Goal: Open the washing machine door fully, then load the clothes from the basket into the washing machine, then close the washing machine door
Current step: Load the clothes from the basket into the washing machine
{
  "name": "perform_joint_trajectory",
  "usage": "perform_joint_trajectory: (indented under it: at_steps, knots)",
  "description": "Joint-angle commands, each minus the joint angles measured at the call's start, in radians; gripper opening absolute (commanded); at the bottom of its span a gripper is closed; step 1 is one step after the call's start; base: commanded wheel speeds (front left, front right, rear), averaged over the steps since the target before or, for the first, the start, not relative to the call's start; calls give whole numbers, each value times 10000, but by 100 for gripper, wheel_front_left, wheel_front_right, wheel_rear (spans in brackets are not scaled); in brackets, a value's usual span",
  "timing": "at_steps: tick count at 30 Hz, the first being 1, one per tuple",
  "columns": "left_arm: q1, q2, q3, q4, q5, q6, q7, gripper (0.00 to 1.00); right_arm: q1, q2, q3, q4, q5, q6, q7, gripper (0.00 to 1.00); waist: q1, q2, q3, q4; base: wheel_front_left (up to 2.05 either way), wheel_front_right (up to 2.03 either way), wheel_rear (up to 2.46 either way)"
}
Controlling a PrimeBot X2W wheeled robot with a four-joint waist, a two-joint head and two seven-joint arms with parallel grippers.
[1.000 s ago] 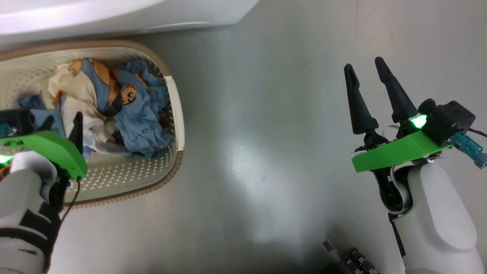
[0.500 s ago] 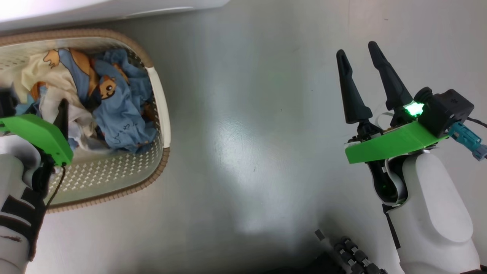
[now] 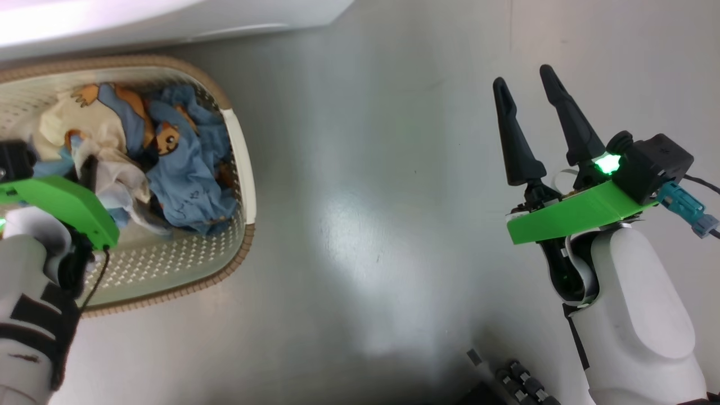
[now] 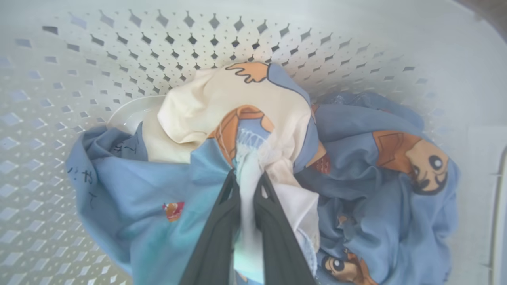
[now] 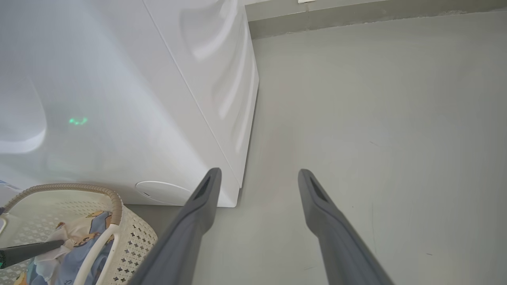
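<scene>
The left arm reaches down into the basket (image 3: 238, 254). Its pale, black-banded forearm rises from the lower left corner of the head view, and its green wrist plate (image 3: 62, 201) covers most of the fingers there. The left wrist view gives the clearer look: the left gripper (image 4: 247, 176) has its two dark fingers drawn close together, pinching a fold of cream-white fabric from the clothes (image 4: 138, 194). The fold bunches up between the tips. Whether it is lifted clear of the pile is hard to judge from this angle.

The clothes lie in a crumpled heap inside the basket — light-blue cloth with orange cartoon figures, and cream parts on top. The heap sits against the perforated wall on the side nearer the washing machine (image 5: 158, 99). The basket stands on the grey floor (image 3: 365, 225), just in front of the machine's white lower panel.

The right arm is held well apart from the basket, over bare floor. Its forearm comes up from the lower right of the head view, with a green light lit at the wrist. The right gripper (image 3: 522, 76) points up that view, tilted slightly left, its fingers spread wide with nothing between them.
</scene>
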Motion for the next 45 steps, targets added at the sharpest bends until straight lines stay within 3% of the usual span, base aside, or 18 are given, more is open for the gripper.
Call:
perform_joint_trajectory:
  at_steps: [1,16,23,35,45]
  knots:
    - [435,373,127,-98,-200,55,-174,0,394,66,176,-120,-28,14,-118,100,0,0,-336,124,0,0,0]
    - [2282,61,-311,-750,-1250,55,-1029,0,1363,-191,162,485,88,14,-118,100,0,0,-2903,625,0,0,0]
    - [3103,181,22,-1746,-1016,55,-1073,0,2040,-340,113,702,153,14,-118,100,0,0,-4120,849,0,0,0]
    - [5273,-98,2925,-3899,1763,55,-1076,0,3283,-656,-63,948,296,14,-118,100,0,0,-6090,1082,0,0,0]
    - [7203,-679,5220,-6067,3892,55,-1076,0,4151,-763,-303,999,395,14,-118,100,0,0,-7233,1264,0,0,0]
